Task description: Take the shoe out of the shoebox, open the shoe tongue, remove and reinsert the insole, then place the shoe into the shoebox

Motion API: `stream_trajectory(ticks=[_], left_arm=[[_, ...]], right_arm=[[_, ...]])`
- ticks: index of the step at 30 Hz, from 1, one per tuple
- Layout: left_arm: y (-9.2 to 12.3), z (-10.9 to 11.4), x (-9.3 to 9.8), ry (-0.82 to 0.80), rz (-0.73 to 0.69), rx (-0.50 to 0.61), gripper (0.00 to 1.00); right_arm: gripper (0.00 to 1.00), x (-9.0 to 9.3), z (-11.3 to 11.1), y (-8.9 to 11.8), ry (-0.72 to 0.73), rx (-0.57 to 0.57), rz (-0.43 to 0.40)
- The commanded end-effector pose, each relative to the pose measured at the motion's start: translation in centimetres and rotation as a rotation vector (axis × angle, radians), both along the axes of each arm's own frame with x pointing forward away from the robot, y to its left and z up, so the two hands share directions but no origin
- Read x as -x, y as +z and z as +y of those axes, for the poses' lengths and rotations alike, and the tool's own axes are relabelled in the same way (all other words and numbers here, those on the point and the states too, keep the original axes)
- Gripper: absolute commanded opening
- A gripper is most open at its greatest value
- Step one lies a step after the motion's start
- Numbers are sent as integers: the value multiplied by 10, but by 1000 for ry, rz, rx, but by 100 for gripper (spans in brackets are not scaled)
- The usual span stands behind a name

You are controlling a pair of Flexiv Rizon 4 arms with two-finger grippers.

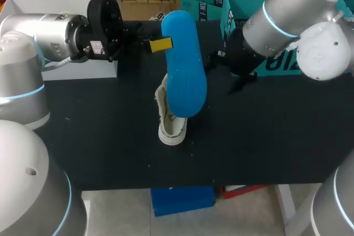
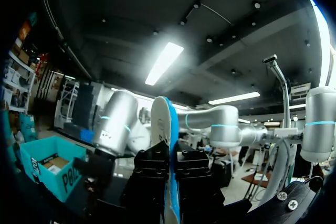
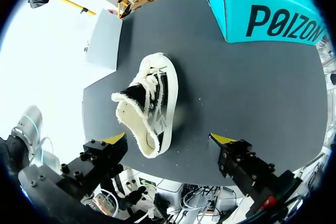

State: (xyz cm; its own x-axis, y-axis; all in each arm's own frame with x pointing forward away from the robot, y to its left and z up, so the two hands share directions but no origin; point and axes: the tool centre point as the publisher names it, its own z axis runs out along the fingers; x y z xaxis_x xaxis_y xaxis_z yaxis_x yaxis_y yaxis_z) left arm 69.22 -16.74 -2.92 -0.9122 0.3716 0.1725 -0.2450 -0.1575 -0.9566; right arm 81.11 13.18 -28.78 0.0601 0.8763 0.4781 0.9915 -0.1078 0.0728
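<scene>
Insole out; reinsertion next.
Left end effector (image 1: 165, 44) clamps the blue foam insole (image 1: 183, 70) above the white canvas shoe (image 3: 149, 103); right end effector (image 3: 169, 140), wide open and empty, should steady the shoe.

Bold black capital letters run along the wall of the teal shoebox (image 3: 273, 17) that faces the shoe (image 3: 149, 103); in the head view they are partly hidden behind the right arm (image 1: 287, 20). Beyond the shoe, a small white label (image 1: 95, 47) sits on the left arm (image 1: 50, 31), its print too small to read
</scene>
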Motion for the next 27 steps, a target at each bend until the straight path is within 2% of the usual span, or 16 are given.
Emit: stream_trajectory(ticks=[1,22,27], left_arm=[[-1,0,1,3,-1,0,0],[-1,0,1,3,-1,0,0],[-1,0,1,3,-1,0,0]], right_arm=[[100,4,-4,-3,16,-244,-32],[100,4,-4,-3,16,-244,-32],[100,1,-2,0,19,-366,-52]])
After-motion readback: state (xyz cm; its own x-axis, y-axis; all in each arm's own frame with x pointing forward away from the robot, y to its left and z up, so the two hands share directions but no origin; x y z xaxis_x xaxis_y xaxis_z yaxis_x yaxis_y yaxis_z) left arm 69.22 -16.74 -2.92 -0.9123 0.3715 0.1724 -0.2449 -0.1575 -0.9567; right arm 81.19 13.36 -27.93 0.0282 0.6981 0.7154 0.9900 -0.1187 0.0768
